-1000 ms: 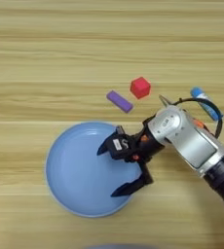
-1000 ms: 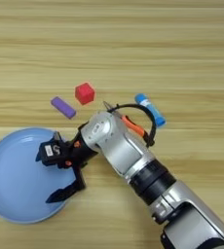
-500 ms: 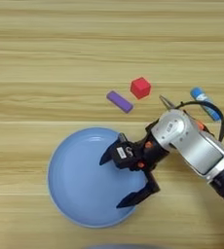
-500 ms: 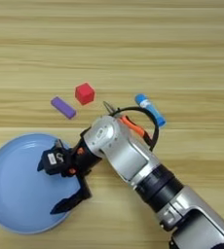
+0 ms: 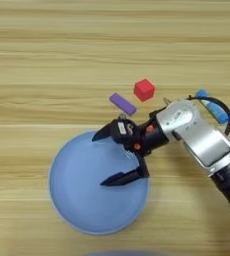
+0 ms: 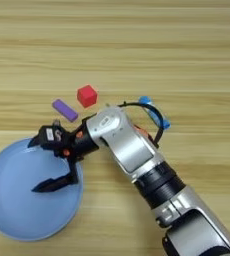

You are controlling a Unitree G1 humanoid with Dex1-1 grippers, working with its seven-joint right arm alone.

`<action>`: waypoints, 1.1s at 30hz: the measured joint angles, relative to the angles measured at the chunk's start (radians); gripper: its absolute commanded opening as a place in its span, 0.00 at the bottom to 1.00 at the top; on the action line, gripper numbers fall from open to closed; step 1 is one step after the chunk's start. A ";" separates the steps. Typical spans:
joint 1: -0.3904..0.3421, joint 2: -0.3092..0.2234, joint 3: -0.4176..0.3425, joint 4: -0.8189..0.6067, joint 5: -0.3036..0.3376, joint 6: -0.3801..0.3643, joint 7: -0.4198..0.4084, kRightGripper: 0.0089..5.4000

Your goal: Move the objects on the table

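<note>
1. The big light-blue plate (image 5: pixel 82 205) sits at the near-left part of the wooden table (image 5: pixel 47 60). In the left eye view the whole round shows. In the right eye view its left rim runs right up to the picture's left edge.

2. The right gripper (image 5: pixel 103 160) is over the plate's upper-right part with its two black fingers spread wide and nothing between them. One fingertip (image 5: pixel 99 137) is by the plate's far rim, the other (image 5: pixel 111 180) is over the plate's inside. Can't tell if either one actually touches the plate.

3. The silver forearm (image 6: pixel 129 150) comes in from the bottom right and takes up most of the near-right corner, so there's not much open room there.

4. The flat purple block (image 5: pixel 123 104) lies on the wood just beyond the plate's far rim, apart from it, angled a bit. The small red cube (image 5: pixel 144 89) is near it on the right, not touching.

5. The blue tube (image 5: pixel 212 106) is further right, partly behind the arm and a black cable. In the right eye view a bit of orange (image 6: pixel 141 132) peeks out beside the forearm. That's probably the pliers, but they're mostly hidden.

6. About the far third of the table is bare wood, and so is the strip left of the purple block.
</note>
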 measured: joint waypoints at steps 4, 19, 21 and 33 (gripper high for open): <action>-0.023 0.004 -0.106 -0.003 0.083 0.050 -0.036 0.99; -0.033 -0.022 -0.397 0.236 0.164 -0.063 -0.265 0.99; -0.040 -0.020 -0.414 0.290 0.155 -0.084 -0.311 0.99; -0.130 0.040 -0.446 0.603 0.063 -0.195 -0.620 0.99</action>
